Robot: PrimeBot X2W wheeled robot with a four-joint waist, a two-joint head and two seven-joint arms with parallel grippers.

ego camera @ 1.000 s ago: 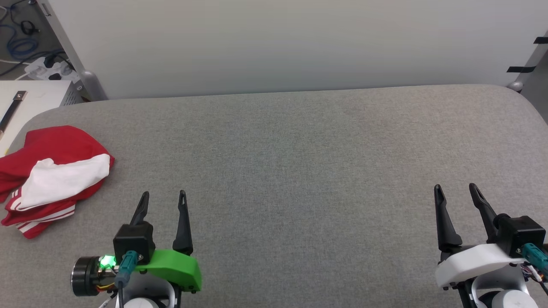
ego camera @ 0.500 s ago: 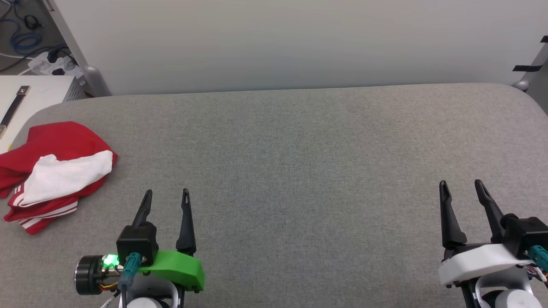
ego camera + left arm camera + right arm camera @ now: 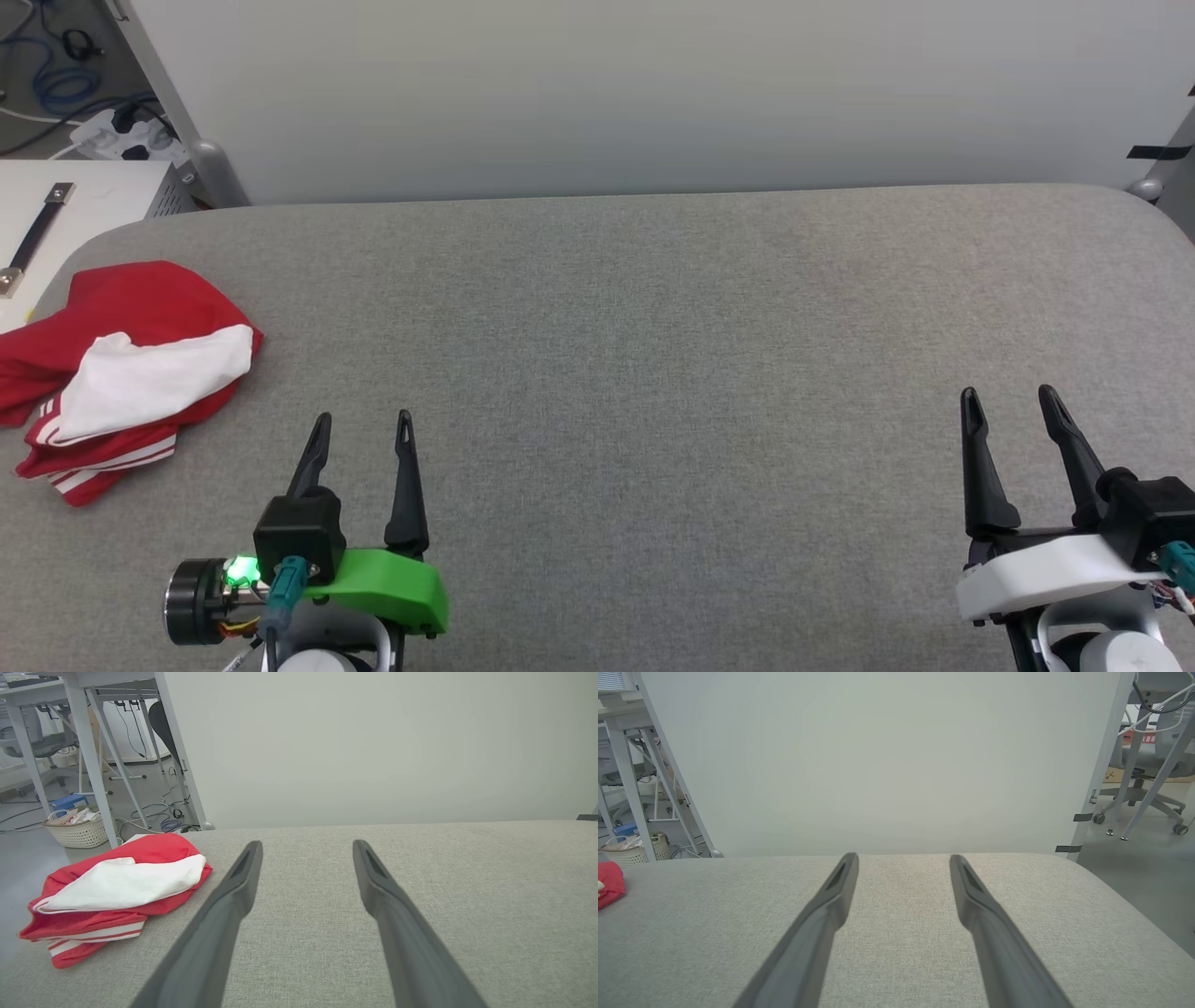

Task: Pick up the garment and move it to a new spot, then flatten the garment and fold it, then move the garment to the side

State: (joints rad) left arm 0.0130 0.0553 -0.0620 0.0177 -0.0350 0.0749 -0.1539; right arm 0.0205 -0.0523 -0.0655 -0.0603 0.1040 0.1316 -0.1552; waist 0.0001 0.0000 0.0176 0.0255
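**Item 1: garment** (image 3: pixel 131 373). Red jersey shirt, crumpled in a loose heap at the left edge of the head view, a little below mid-height. A white sleeve (image 3: pixel 159 378) lies across the top of the heap, and red-and-white striped trim shows at its lower left. It rests on the grey padded surface (image 3: pixel 653 355), close to that surface's rounded left corner. Neither gripper touches it. In the left wrist view the heap (image 3: pixel 117 886) sits at the left, beside the near finger but apart from it. In the right wrist view a red edge of it (image 3: pixel 609 882) shows at the far left margin.

**Item 2: left gripper** (image 3: pixel 363 422). Lower left of the head view, with a green housing (image 3: pixel 383 583) behind the fingers. The fingers are spread wide with nothing between them; bare grey fabric fills the gap. It sits below and to the right of the garment, near but clear of it. The fingertips do not touch the surface.

**Item 3: right gripper** (image 3: pixel 1007 394). Lower right of the head view, with a white housing (image 3: pixel 1036 569). The fingers are spread wide and hold nothing. It is well apart from the garment.

**Item 4: surroundings.** A pale panel (image 3: pixel 607 93) stands along the surface's far edge, across the top of the frame. A white cabinet (image 3: pixel 93 201) is at upper left, with a power strip (image 3: pixel 121 140) above it. A woven basket (image 3: pixel 79 830) stands on the floor at the left of the left wrist view.
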